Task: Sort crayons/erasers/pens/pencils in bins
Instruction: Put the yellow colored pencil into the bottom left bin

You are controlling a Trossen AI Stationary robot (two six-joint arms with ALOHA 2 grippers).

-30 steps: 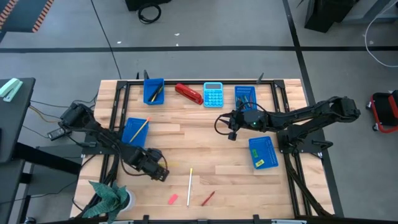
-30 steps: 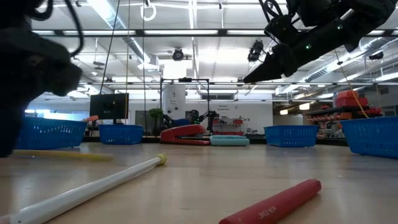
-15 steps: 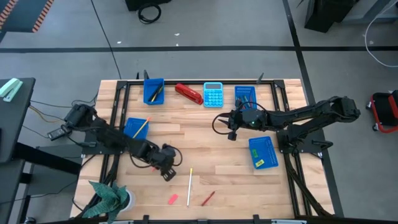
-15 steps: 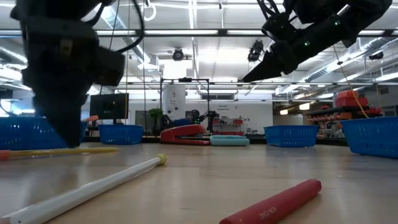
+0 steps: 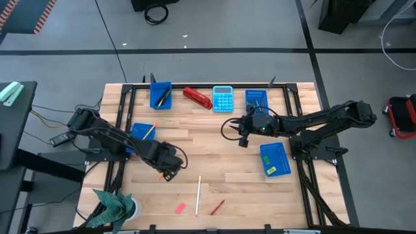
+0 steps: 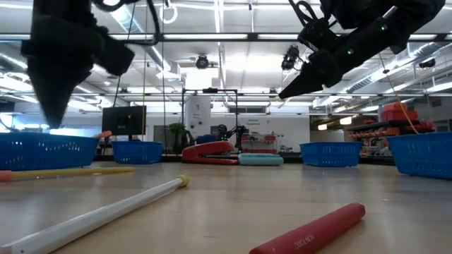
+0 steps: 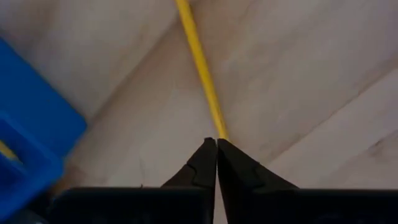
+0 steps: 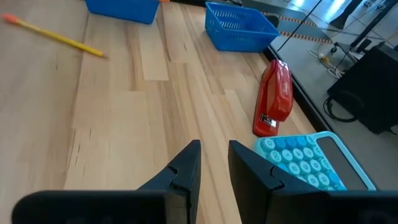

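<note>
Left wrist view shows the left hand [image 7: 216, 144], fingers pressed together at the near end of the yellow pencil [image 7: 200, 67], whose long axis runs toward the frame's top over the bench [image 7: 298, 68].

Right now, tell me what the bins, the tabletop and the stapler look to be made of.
Bins: likely moulded plastic, uniform blue with perforated mesh walls and a slight sheen.
Tabletop: wood, pale planks with visible grain and seams, matte finish.
Stapler: glossy red shell, probably plastic or painted metal; the look leaves that open.
</note>
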